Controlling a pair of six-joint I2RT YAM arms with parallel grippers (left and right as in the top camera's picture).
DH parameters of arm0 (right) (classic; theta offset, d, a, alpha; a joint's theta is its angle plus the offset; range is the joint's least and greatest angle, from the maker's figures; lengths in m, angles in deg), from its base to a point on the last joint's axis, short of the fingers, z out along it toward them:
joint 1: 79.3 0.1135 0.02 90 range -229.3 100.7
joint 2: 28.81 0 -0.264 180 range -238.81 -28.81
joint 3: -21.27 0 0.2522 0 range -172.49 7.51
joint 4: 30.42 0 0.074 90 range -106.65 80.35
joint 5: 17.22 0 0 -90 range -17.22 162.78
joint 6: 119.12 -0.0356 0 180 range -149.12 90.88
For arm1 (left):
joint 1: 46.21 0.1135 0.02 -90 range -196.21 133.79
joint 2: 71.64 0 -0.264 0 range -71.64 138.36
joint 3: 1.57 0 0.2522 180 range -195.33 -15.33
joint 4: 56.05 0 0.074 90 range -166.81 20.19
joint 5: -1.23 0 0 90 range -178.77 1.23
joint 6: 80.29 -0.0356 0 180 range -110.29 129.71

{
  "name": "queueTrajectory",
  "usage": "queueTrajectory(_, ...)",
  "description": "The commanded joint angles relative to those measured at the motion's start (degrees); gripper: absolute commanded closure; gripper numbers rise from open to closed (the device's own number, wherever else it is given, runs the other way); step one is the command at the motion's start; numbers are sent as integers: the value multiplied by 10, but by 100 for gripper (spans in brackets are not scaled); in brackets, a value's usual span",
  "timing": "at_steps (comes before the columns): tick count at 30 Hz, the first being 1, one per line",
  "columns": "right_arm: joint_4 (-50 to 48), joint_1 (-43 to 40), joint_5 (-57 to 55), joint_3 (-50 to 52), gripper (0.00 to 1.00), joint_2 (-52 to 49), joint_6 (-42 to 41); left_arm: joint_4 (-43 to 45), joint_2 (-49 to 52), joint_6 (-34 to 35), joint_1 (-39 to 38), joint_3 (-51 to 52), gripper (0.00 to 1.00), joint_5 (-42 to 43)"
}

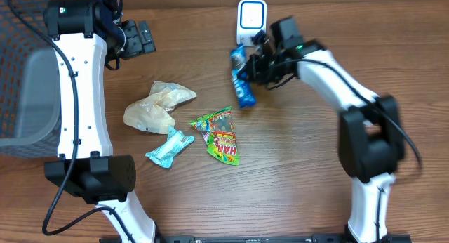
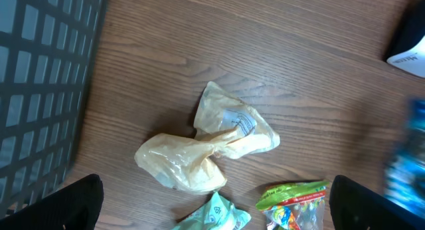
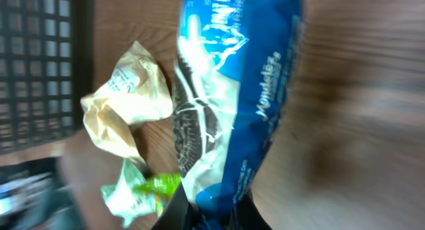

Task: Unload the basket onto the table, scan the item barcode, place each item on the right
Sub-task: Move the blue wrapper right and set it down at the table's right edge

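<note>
The right gripper (image 1: pixel 252 67) pinches the blue cookie packet (image 1: pixel 243 92) below the white scanner (image 1: pixel 250 17) at twelve o'clock, while the left gripper (image 1: pixel 144 38) gapes wide at ten.

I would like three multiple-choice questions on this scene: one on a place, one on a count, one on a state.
1. Where is the blue packet? A) in the right gripper, beside the white scanner B) lying flat, untouched C) on top of the scanner
2. How many packets lie loose on the table? A) one B) three C) five
3. The left gripper is: A) shut on a packet B) open and empty C) shut and empty
Answers: 1 A, the overhead view shows it gripped next to the scanner; 2 B, beige bag, teal packet, green packet; 3 B, its fingers stand wide apart around nothing.
</note>
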Motion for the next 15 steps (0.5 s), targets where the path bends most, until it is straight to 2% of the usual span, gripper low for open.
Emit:
queueTrajectory(1,93,-7,-209,-12,96,148,71,1,-2,-5,-1,4,0,-3)
queueTrajectory(5,231,-18,-387,-12,96,216,92,1,-2,-5,-1,4,0,-3)
queueTrajectory(9,333,-39,-554,-7,96,224,92,1,-2,-5,-1,4,0,-3)
queueTrajectory(12,341,-66,-605,19,96,216,92,1,-2,-5,-1,4,0,-3)
queueTrajectory(15,313,-101,-605,53,96,206,105,1,-2,-5,-1,4,0,-3)
